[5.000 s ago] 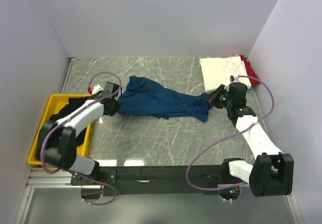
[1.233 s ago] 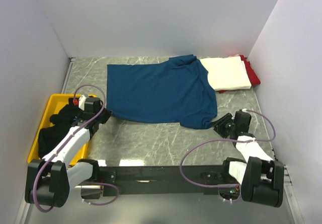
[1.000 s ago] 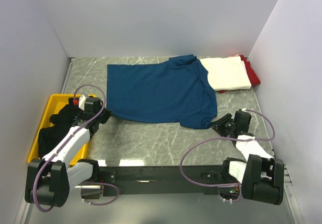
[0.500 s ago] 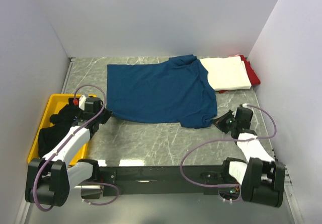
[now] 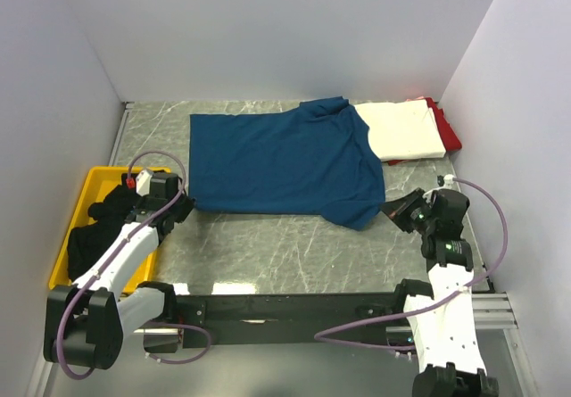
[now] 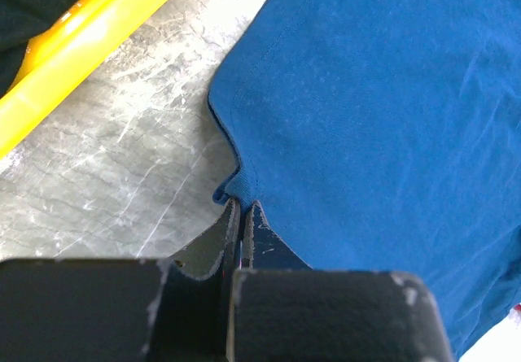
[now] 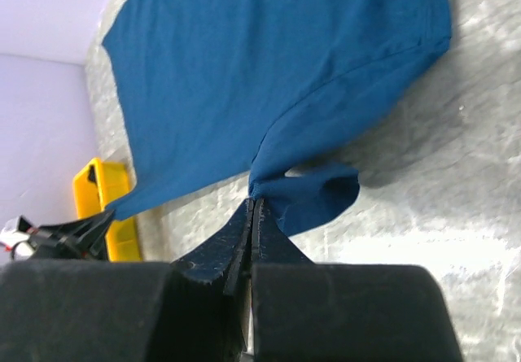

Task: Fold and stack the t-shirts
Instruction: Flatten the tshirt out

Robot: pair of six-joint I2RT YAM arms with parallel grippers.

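The navy-blue t-shirt (image 5: 285, 161) lies spread flat on the marble table, with no print showing. My left gripper (image 5: 185, 202) is shut on its near-left corner, seen in the left wrist view (image 6: 242, 203) with a pinch of blue hem (image 6: 232, 185) between the tips. My right gripper (image 5: 390, 210) is shut on the near-right corner and lifts a small fold (image 7: 313, 195) off the table; its tips show in the right wrist view (image 7: 254, 201). A folded white t-shirt (image 5: 401, 129) lies on a red one (image 5: 450, 132) at the back right. Black t-shirts (image 5: 103, 223) fill the tray.
A yellow tray (image 5: 64, 245) stands at the left table edge, close to my left arm; it also shows in the left wrist view (image 6: 89, 28). Walls close in the table at the left, back and right. The navy shirt's far-right sleeve overlaps the white shirt's edge.
Five seconds ago the navy shirt hung bunched between the grippers; now it lies spread flat. In the last second my right arm rose and drew its corner slightly right and back. The left gripper stayed.
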